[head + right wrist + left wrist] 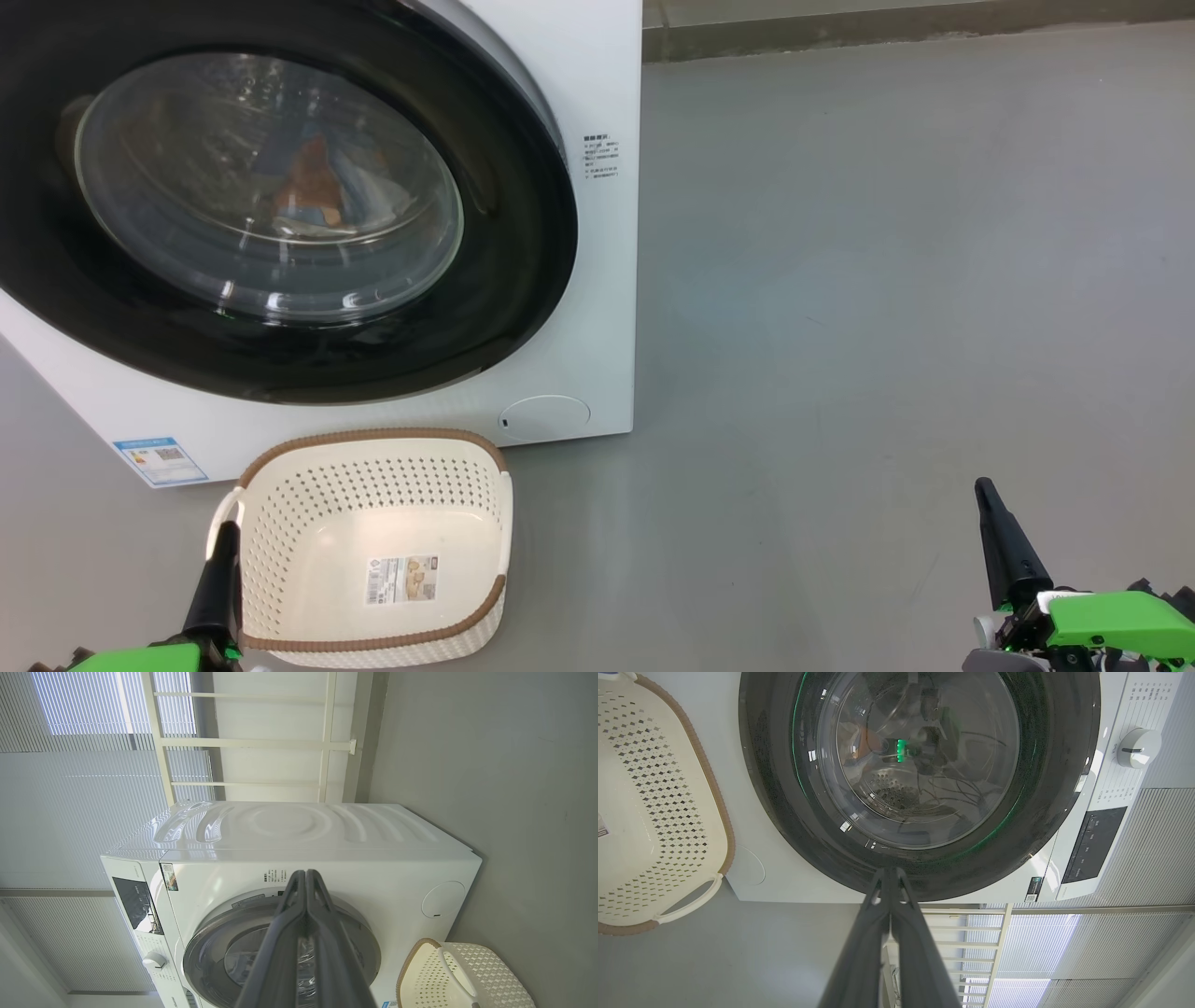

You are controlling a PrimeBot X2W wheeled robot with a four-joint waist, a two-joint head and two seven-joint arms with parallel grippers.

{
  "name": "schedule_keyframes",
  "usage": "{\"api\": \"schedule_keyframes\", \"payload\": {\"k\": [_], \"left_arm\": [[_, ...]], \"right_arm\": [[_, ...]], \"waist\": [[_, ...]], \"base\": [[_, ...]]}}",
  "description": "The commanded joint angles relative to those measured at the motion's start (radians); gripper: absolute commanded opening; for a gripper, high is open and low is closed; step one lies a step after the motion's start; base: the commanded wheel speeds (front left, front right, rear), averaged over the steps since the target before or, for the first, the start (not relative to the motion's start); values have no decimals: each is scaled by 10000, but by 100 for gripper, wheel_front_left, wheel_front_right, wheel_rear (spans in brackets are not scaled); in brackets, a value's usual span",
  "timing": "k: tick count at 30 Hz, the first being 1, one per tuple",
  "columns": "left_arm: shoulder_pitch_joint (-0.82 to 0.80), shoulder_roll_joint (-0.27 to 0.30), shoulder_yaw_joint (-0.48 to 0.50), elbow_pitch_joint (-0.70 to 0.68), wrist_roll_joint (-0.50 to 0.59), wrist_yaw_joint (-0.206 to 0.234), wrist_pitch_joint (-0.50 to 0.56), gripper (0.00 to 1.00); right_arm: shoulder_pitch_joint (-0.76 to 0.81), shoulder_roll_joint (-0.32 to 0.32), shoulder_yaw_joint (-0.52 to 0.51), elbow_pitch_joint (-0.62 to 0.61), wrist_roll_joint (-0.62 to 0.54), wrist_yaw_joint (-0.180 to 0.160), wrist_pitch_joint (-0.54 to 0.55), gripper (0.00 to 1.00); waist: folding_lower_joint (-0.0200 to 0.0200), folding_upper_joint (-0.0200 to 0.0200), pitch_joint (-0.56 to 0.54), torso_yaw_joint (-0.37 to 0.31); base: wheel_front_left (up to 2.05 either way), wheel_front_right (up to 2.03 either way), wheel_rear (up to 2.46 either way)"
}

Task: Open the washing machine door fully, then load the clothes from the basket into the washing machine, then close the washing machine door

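Step in hand: closing, judged complete, with loading done.
Washing machine door (504, 280): round, glossy black rim, bulging clear glass, lying flush on the washing machine (597, 308) front.
Clothes (313, 187): blue and orange bundle, inside the machine behind the glass.
Basket (308, 523): cream, perforated, brown rim, empty, just before the machine's lower front.
Left claw (227, 532): clenched, holding nothing, before the machine.
Right claw (985, 495): clenched, holding nothing, well apart from the machine.
Next move: probably none, though the latch cannot be judged.
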Motion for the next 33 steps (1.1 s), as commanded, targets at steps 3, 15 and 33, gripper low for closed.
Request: {"api": "schedule_keyframes", "payload": {"k": [3, 15, 33], "left_arm": [[-388, 127, 359, -163, 32, -105, 74, 0], [-390, 113, 378, -162, 48, -105, 90, 0], [-392, 97, 402, -161, 68, -106, 109, 0]], "right_arm": [[-397, -41, 157, -242, 40, -11, 71, 0], [-399, -27, 137, -241, 23, -11, 87, 0], [-401, -9, 112, -240, 2, -11, 108, 0]], "waist": [[0, -1, 0, 1], [0, -1, 0, 1], [0, -1, 0, 1]], "base": [[0, 0, 0], [0, 0, 0], [0, 0, 0]]}}
